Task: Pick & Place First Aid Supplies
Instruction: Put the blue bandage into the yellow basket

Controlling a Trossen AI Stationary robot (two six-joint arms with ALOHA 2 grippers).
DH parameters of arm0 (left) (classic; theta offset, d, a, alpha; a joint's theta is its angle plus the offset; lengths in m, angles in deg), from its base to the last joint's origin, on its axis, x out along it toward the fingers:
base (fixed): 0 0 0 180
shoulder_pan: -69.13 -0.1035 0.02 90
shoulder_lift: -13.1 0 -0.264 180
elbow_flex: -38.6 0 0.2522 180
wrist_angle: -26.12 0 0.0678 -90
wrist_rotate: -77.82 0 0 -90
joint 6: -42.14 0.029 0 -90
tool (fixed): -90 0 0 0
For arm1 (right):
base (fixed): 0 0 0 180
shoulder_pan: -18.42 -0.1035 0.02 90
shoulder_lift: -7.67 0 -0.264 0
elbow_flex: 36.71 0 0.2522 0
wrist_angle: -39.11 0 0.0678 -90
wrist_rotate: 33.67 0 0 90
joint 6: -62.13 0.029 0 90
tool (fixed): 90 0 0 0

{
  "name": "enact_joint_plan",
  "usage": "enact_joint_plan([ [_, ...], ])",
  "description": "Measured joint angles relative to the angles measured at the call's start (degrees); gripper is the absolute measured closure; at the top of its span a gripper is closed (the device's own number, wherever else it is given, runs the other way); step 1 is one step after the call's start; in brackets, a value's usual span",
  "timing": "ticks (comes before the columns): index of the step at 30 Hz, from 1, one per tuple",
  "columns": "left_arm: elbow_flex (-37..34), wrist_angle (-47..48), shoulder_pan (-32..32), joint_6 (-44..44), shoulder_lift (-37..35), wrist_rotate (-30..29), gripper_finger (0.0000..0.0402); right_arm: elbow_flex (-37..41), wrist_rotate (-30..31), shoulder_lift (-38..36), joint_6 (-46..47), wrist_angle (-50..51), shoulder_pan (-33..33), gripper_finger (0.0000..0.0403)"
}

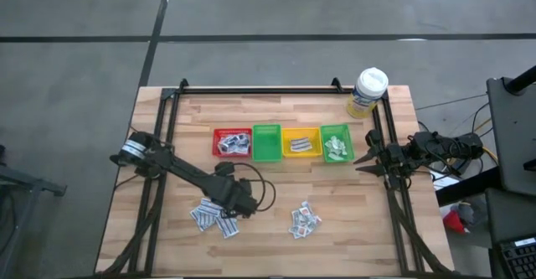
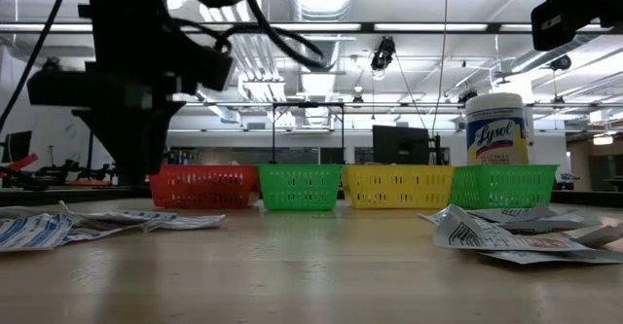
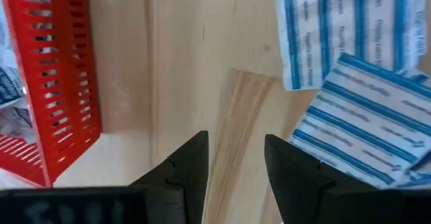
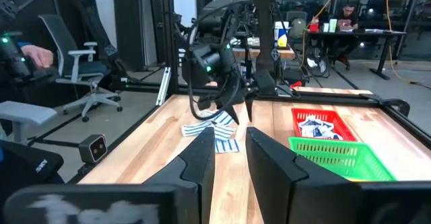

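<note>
Two loose heaps of first aid supplies lie flat on the wooden table: blue-striped white packets [image 1: 213, 216] near the front left, and another heap [image 1: 304, 220] near the front middle. In the left wrist view the striped packets [image 3: 357, 116] lie just beside the fingers. My left gripper [image 1: 241, 208] hangs open just above the table at the left heap's far right edge, pointing steeply down over bare wood, with nothing between its fingers [image 3: 188, 167]. My right gripper [image 1: 362, 163] waits open and level at the table's right side.
A row of small bins stands across the table's middle: red [image 1: 232, 142], green [image 1: 266, 142], yellow [image 1: 301, 142] and green [image 1: 336, 142], most with packets inside. A white-capped bottle [image 1: 368, 90] stands at the back right. Bare wood lies between the two heaps.
</note>
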Motion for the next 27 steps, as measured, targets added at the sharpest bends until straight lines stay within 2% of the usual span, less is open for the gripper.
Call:
enact_joint_plan([
  [7,-2.37,-7.95,0.12,3.99,-0.63,3.56,0.0254,0.02,0.0,0.0,-0.02,0.0,0.0,0.0335],
  [18,-3.46,-8.87,0.08,9.65,-0.63,4.84,0.0254,0.02,0.0,0.0,-0.02,0.0,0.0,0.0327],
  [27,-8.0,-12.77,-0.7,12.06,-0.57,5.83,0.0255,0.02,0.01,0.0,-0.02,0.0,0.0,0.0314],
])
